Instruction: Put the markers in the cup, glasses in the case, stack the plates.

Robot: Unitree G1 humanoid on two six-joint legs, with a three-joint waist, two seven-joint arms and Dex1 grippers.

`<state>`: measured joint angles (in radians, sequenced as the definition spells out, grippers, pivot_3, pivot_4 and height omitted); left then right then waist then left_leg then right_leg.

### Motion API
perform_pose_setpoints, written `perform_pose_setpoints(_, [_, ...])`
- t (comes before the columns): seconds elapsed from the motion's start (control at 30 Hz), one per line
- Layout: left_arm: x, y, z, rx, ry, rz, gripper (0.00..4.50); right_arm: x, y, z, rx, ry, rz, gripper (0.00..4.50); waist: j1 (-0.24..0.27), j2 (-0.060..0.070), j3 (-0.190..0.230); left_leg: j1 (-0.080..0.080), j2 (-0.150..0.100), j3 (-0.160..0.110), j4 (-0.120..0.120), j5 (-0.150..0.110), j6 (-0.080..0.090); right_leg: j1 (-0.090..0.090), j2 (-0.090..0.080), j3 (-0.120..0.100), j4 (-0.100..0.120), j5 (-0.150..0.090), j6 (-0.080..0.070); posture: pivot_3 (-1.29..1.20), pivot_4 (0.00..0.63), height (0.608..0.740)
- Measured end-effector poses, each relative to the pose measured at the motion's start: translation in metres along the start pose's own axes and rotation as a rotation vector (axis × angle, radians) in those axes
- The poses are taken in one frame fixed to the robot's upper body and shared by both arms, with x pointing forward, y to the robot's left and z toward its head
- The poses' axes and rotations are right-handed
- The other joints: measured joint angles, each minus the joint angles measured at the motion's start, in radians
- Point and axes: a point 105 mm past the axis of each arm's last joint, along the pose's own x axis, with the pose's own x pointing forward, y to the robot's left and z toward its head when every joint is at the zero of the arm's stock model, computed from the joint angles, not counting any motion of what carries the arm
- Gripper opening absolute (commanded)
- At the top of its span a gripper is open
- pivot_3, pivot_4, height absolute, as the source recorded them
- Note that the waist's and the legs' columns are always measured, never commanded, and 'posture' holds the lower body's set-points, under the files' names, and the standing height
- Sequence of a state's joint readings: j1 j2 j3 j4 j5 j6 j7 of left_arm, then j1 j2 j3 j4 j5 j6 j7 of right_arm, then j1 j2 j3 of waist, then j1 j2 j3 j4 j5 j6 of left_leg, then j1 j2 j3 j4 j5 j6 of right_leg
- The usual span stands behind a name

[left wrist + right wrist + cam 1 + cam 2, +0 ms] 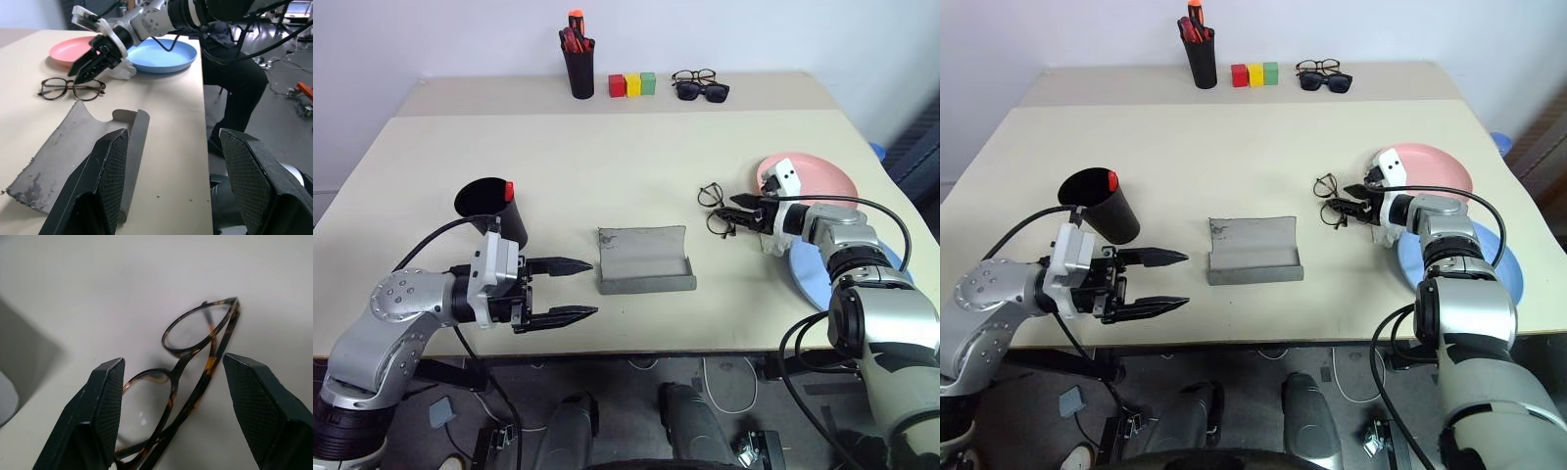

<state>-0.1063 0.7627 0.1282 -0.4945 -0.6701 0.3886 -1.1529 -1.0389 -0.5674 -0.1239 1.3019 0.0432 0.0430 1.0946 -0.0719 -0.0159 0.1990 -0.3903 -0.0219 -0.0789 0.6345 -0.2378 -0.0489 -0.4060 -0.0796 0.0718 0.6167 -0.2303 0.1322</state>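
The glasses (712, 208) lie on the table right of the open grey case (644, 260). My right gripper (734, 214) is open, its fingers either side of the glasses' frame (195, 347), which still rests on the tabletop. The wide black cup (491, 208) stands at the front left, and the red end of a marker (509, 191) shows above its rim. My left gripper (566, 289) is open and empty, just left of the case. The pink plate (822, 178) and the blue plate (803, 272) lie side by side under my right arm.
At the table's back stand a slim black pen cup with red markers (578, 67), three coloured blocks (632, 84), and spectacles with sunglasses (701, 86). The table's front edge runs just below the case.
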Motion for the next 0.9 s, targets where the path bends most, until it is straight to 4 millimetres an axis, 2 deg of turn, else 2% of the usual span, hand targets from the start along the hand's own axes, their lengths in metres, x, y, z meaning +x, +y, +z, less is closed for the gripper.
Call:
perform_pose_setpoints(0.1, [0.0005,0.0006,0.0020,0.003,-0.008,0.002,3.01,0.0014,0.0011,-0.0008,0.003,0.003,0.003,3.23,-0.001,0.000,0.000,0.000,0.000,0.000,0.000,0.000,0.000,0.000,0.000,0.000,0.000,0.000,0.000,0.00,0.150,0.740])
perform_pose_setpoints(0.2, [0.0011,0.0009,0.0029,0.002,-0.011,0.008,3.05,0.0034,0.0020,-0.0018,0.009,0.006,0.002,2.45,0.000,0.000,0.000,0.000,0.000,0.000,0.000,0.000,0.000,0.000,0.000,0.000,0.000,0.000,0.000,0.00,0.150,0.740])
perform_pose_setpoints(0.3, [0.0018,0.0008,0.0034,-0.002,-0.010,0.013,3.05,0.0061,0.0035,-0.0025,0.011,0.007,0.003,0.90,0.000,0.000,0.000,0.000,0.000,0.000,0.000,0.000,0.000,0.000,0.000,0.000,0.000,0.000,0.000,0.00,0.150,0.740])
perform_pose_setpoints(0.37, [0.0021,0.0009,0.0038,-0.001,-0.010,0.017,3.05,0.0078,0.0045,-0.0024,0.014,0.002,0.005,0.04,0.000,0.000,0.000,0.000,0.000,0.000,0.000,0.000,0.000,0.000,0.000,0.000,0.000,0.000,0.000,0.00,0.150,0.740])
perform_pose_setpoints(0.83, [0.0015,0.0002,0.0013,-0.010,-0.011,0.029,3.05,0.0084,0.0060,-0.0028,0.032,-0.001,0.015,0.04,-0.001,0.000,0.000,0.000,0.000,0.000,0.000,0.000,0.000,0.000,0.000,0.000,0.000,0.000,0.000,0.00,0.150,0.740])
perform_pose_setpoints(0.9, [0.0017,0.0001,0.0018,-0.004,-0.016,0.030,3.05,0.0080,0.0073,-0.0037,0.046,0.003,0.029,0.57,-0.001,0.000,0.000,0.000,0.000,0.000,0.000,0.000,0.000,0.000,0.000,0.000,0.000,0.000,0.000,0.00,0.150,0.740])
